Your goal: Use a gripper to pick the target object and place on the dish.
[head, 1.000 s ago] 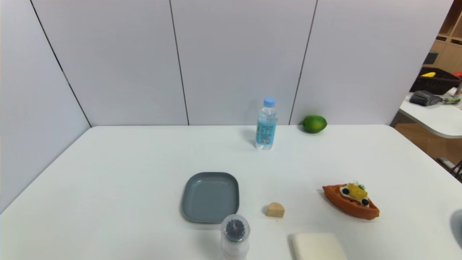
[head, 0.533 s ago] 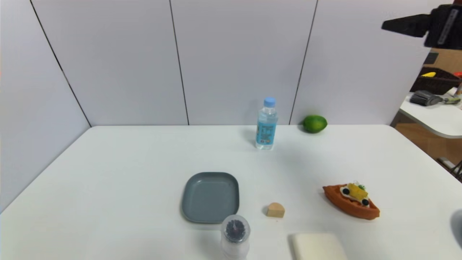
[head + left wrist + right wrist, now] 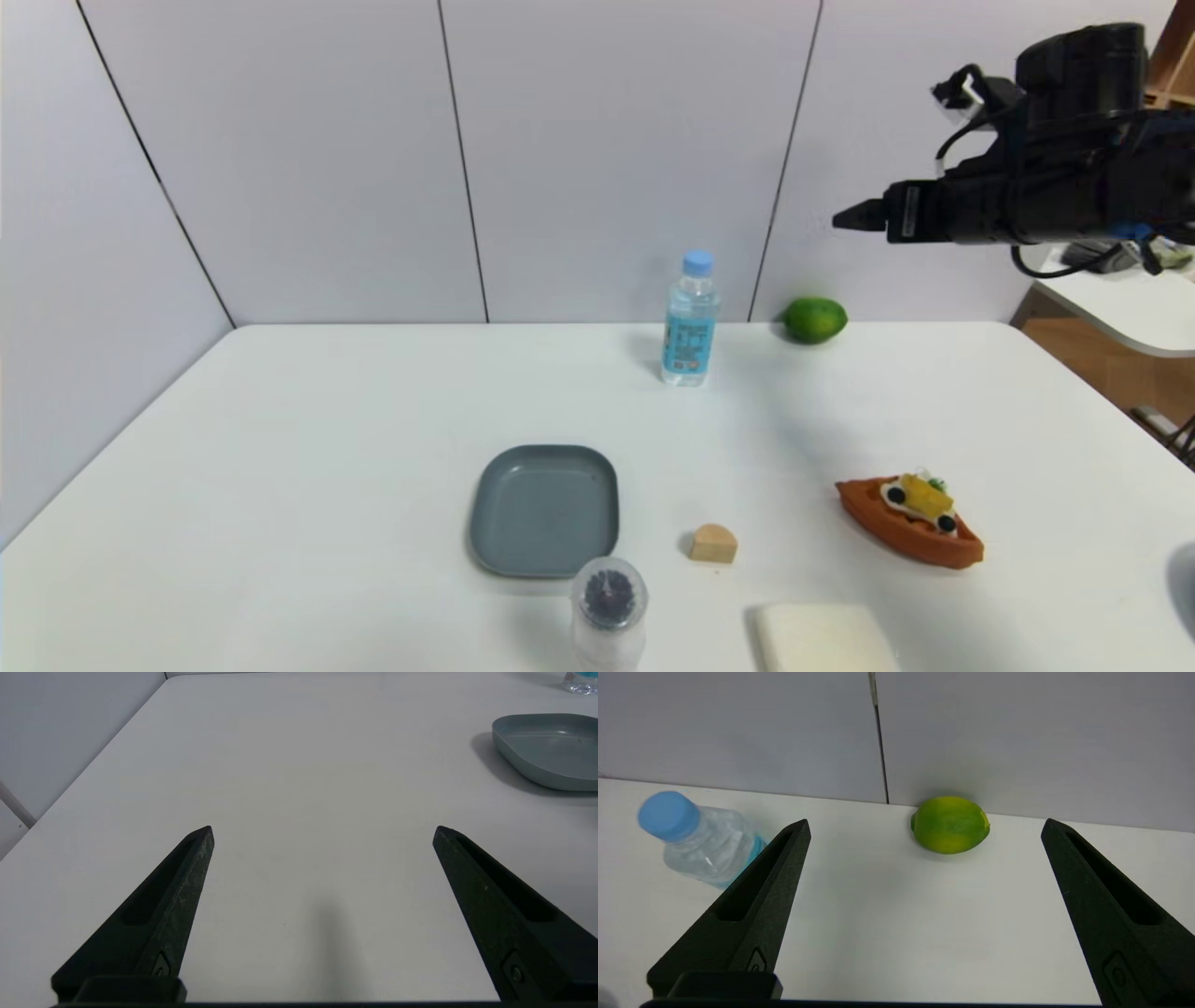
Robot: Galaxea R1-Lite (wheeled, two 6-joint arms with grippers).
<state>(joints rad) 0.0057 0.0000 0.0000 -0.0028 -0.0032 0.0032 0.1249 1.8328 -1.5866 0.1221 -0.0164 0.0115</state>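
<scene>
On table: 1 lime (image 3: 814, 319), 1 grey dish (image 3: 544, 509), 1 water bottle (image 3: 690, 319), 1 tan wedge (image 3: 713, 543), 1 orange boat toy (image 3: 907, 521), 1 grinder (image 3: 609, 611), 1 white block (image 3: 822, 637).

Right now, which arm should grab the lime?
Right. The right gripper is open, raised above the table's far right side, and aimed at the lime, which sits between its fingers in the right wrist view. The left gripper sits open over the near left, by the dish.

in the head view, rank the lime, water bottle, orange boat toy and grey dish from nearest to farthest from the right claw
From the right claw, open and raised at the table's far right:
1. Lime, just below its tips, against the back wall.
2. Water bottle, left of the lime.
3. Orange boat toy, near the front right.
4. Grey dish, front centre, farthest.
</scene>
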